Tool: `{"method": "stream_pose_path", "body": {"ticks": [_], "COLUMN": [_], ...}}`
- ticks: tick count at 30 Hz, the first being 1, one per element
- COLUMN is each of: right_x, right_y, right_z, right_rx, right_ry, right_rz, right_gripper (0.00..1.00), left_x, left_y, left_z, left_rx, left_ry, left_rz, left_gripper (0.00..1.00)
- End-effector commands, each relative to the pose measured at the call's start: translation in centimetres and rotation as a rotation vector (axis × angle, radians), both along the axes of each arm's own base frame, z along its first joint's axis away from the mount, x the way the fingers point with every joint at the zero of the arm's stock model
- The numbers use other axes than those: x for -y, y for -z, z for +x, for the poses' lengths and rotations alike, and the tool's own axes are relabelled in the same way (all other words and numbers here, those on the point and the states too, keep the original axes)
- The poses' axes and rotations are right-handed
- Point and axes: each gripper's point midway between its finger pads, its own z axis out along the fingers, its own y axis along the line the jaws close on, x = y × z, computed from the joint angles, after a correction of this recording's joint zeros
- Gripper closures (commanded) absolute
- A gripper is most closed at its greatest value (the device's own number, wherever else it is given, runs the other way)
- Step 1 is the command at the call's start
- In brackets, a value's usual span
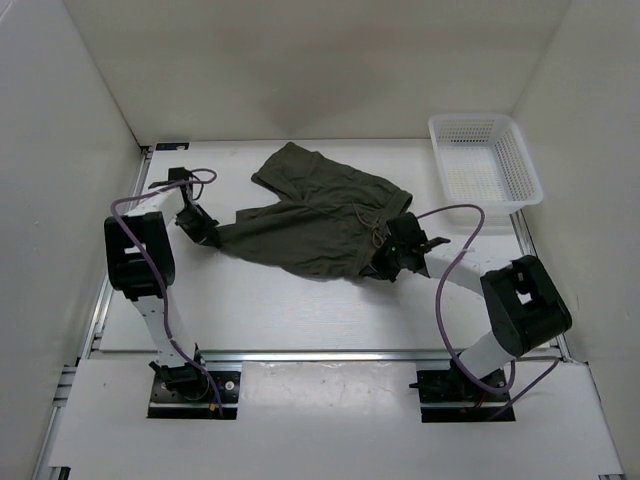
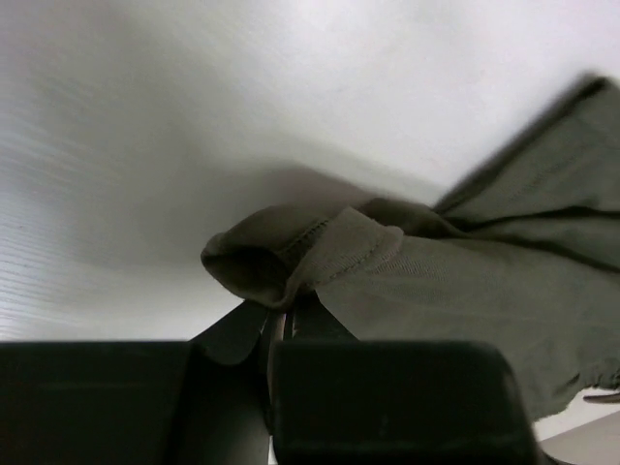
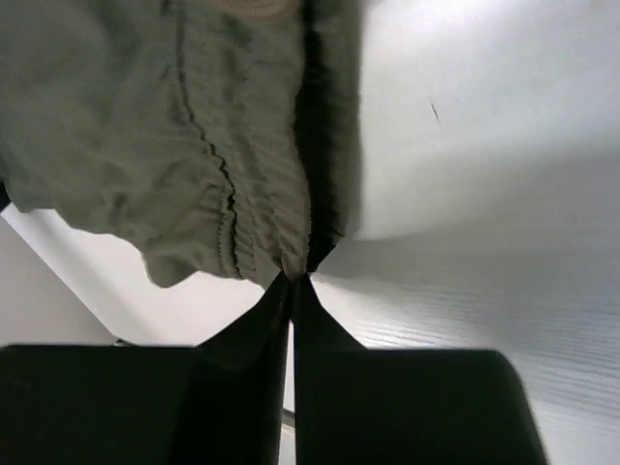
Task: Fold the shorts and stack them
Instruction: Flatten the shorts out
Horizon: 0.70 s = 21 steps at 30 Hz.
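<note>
Top view, shorts: The dark olive shorts [image 1: 320, 215] lie rumpled across the far middle of the white counter [image 1: 300, 310]. They are strung out between the two arms, with one leg reaching toward the back wall.
Top view, left pincer: The left pincer [image 1: 212, 237] sits at the garment's leftmost tip, touching the cloth. From this height its grip cannot be judged.
Top view, right pincer: The right pincer [image 1: 388, 262] meets the right end of the shorts, just beside the light drawstring [image 1: 375, 232]. Fabric is bunched against it.
Top view, basket: A white mesh basket [image 1: 485, 165] stands at the far right corner of the counter, apart from the shorts.
Left wrist view, left pincer: The left pincer [image 2: 281, 315] is clenched, its black fingers drawn together on the stitched hem of a leg.
Left wrist view, shorts: The shorts [image 2: 465, 281] run from the fingertips away to the right. The hem is rolled into a small open loop just beyond the tips, and a soft shadow falls on the counter [image 2: 145, 145] behind it.
Right wrist view, right pincer: The right pincer [image 3: 293, 291] is clenched, its fingers pressed to a narrow point that pinches the gathered elastic waistband.
Right wrist view, shorts: The shorts [image 3: 174, 126] fill the upper left of the frame, puckered along a seam and fanning out from the fingertips. Bare counter [image 3: 484, 145] lies to the right.
</note>
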Motion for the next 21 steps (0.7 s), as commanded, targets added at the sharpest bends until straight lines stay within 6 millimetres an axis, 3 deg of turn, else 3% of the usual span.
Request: {"method": "stream_pose_path", "body": {"ticks": [1, 2, 3, 5, 6, 7, 9, 10, 12, 13, 14, 16, 17, 18, 19, 21], "right_x": [1.2, 2.3, 2.7, 4.3, 5.0, 5.7, 6.8, 7.3, 8.5, 8.9, 9.4, 10.0, 10.1, 10.8, 10.7, 11.2], "right_y": [-5.3, -6.9, -9.7, -13.6, -14.7, -17.5, -19.3, -19.1, -19.3, -18.4, -17.5, -14.1, -13.0, -11.0, -9.8, -8.6], "right_z": [5.6, 6.9, 8.3, 9.4, 9.1, 9.3, 7.8, 7.1, 5.0, 3.8, 2.9, -0.8, -2.1, -4.0, -5.7, -7.7], "right_rx": [0.185, 0.217, 0.268, 0.365, 0.374, 0.453, 0.491, 0.489, 0.51, 0.493, 0.479, 0.422, 0.396, 0.365, 0.333, 0.312], "right_ry": [0.026, 0.045, 0.05, 0.039, 0.03, 0.019, 0.01, 0.004, 0.004, -0.009, -0.005, -0.036, -0.034, -0.031, -0.054, -0.034], "right_rz": [-0.037, -0.043, -0.048, -0.068, -0.085, -0.102, -0.14, -0.16, -0.187, -0.201, -0.214, -0.228, -0.223, -0.227, -0.228, -0.219], "right_gripper": [1.0, 1.0, 1.0, 1.0, 1.0, 1.0, 1.0, 1.0, 1.0, 1.0, 1.0, 1.0, 1.0, 1.0, 1.0, 0.96], "left_x": [0.2, 0.2, 0.2, 0.3, 0.5, 0.9, 1.2, 1.3, 2.5, 3.1, 3.1, 3.7, 3.6, 3.7, 3.5, 4.0], "left_y": [-5.5, -6.8, -9.3, -13.4, -15.8, -18.2, -20.4, -21.8, -21.9, -19.8, -20.2, -18.1, -15.6, -14.3, -11.2, -10.4], "left_z": [3.5, 4.0, 4.8, 5.3, 5.7, 5.2, 4.3, 3.0, 1.2, -0.6, -2.2, -5.0, -8.0, -9.5, -12.1, -13.8], "left_rx": [0.161, 0.187, 0.235, 0.323, 0.377, 0.43, 0.474, 0.5, 0.502, 0.448, 0.463, 0.414, 0.356, 0.326, 0.242, 0.232], "left_ry": [0.048, 0.049, 0.061, 0.065, 0.07, 0.08, 0.084, 0.085, 0.112, 0.123, 0.124, 0.133, 0.12, 0.12, 0.107, 0.092], "left_rz": [0.003, 0.006, 0.005, 0.007, 0.004, 0.009, 0.006, 0.01, 0.003, -0.006, 0.021, 0.018, 0.02, 0.018, 0.019, -0.008], "left_gripper": [0.9, 0.9, 0.9, 0.9, 0.9, 0.9, 0.9, 0.9, 0.9, 0.9, 0.9, 0.9, 0.9, 0.9, 0.75, 0.47]}}
